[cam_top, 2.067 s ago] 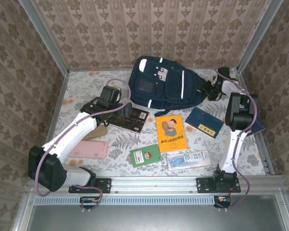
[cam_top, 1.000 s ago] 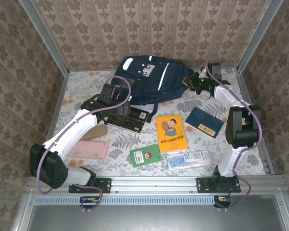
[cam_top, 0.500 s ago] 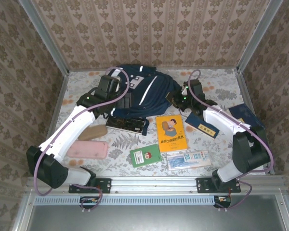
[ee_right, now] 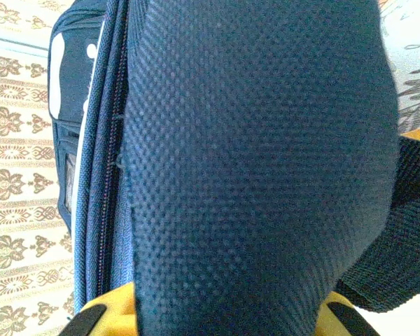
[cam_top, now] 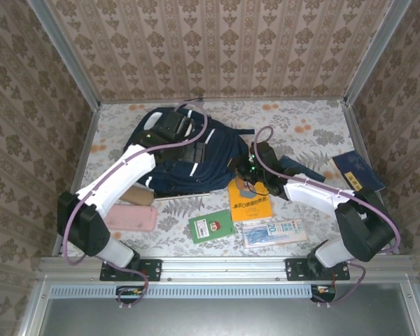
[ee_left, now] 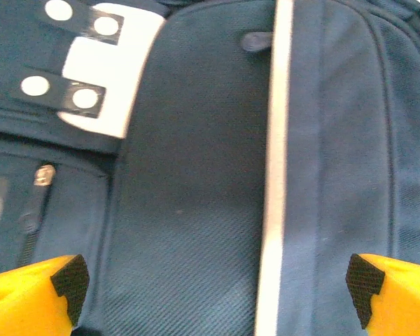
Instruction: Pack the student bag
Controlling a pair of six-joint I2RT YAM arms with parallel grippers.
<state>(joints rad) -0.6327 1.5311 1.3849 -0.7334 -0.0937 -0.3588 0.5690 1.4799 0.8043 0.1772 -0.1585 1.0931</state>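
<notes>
Top external view: the student bag (cam_top: 196,168), a large navy-blue fabric backpack with white stripes, lies flat on the left-centre of the floral-patterned counter (cam_top: 308,126). The left arm reaches over it from the near left, and the left tool (cam_top: 182,147) hovers above the bag's upper face. The right arm comes in from the near right, with the right tool (cam_top: 242,168) at the bag's right edge. Just beside that edge lies an orange picture book (cam_top: 252,203), its top corner under the right tool. Nearer the arm bases are a green card (cam_top: 212,226) and a clear plastic packet with blue print (cam_top: 271,233). A flat pink case (cam_top: 129,218) and a tan oblong case (cam_top: 136,196) lie by the bag's near-left side. A dark-blue booklet (cam_top: 357,169) lies well apart at the right edge.

Left wrist view: the left tool (ee_left: 217,280) is spread wide, its yellow fingers (ee_left: 28,301) with black pads at the lower corners, holding nothing. Between them is the student bag (ee_left: 189,210), with a white stripe running down it and a grey-white patch with snap tabs at upper left.

Right wrist view: the right tool (ee_right: 220,315) is closed onto a thick padded part of the student bag (ee_right: 252,154), with mesh-textured navy fabric bulging up between its yellow fingers (ee_right: 105,311). A zip line runs along the bag's left side.
</notes>
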